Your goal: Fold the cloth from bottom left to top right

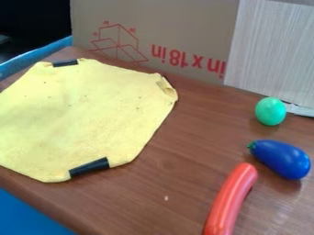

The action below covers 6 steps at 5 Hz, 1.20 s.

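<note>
Yellow cloth [76, 114] lies spread on the table [175, 170].

The desk [175, 160] is brown with a wood grain, its near left edge rounded. A yellow cloth [76, 114] lies spread over its left part (running out past the left border of the view), with a black strip [90, 167] at its near corner and another black strip [65, 63] at its far one; its right corner is creased. On the right rest a green egg-shaped object [270, 111], a blue eggplant [282, 159] with its green tip pointing left, and, nearest, a curved red sausage-like object [229, 202], all apart.
</note>
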Each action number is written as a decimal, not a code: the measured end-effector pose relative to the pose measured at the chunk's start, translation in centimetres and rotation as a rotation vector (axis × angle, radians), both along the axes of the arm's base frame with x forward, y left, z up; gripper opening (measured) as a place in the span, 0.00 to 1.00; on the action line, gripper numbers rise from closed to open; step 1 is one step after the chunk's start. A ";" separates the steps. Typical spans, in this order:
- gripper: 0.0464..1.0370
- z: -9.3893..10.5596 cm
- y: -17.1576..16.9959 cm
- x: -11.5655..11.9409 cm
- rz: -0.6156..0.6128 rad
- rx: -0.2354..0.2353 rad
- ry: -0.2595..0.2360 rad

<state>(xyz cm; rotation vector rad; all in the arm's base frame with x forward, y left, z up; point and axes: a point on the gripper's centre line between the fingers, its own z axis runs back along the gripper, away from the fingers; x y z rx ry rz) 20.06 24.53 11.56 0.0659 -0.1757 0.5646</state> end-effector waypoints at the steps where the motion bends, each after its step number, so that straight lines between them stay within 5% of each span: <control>1: 0.96 -0.8 1.3 -1.5 0.047 -0.045 -0.027; 4: 0.96 -3.0 3.2 -2.1 0.205 -0.083 -0.115; 6: 0.91 -4.6 3.3 -2.2 0.277 -0.122 -0.124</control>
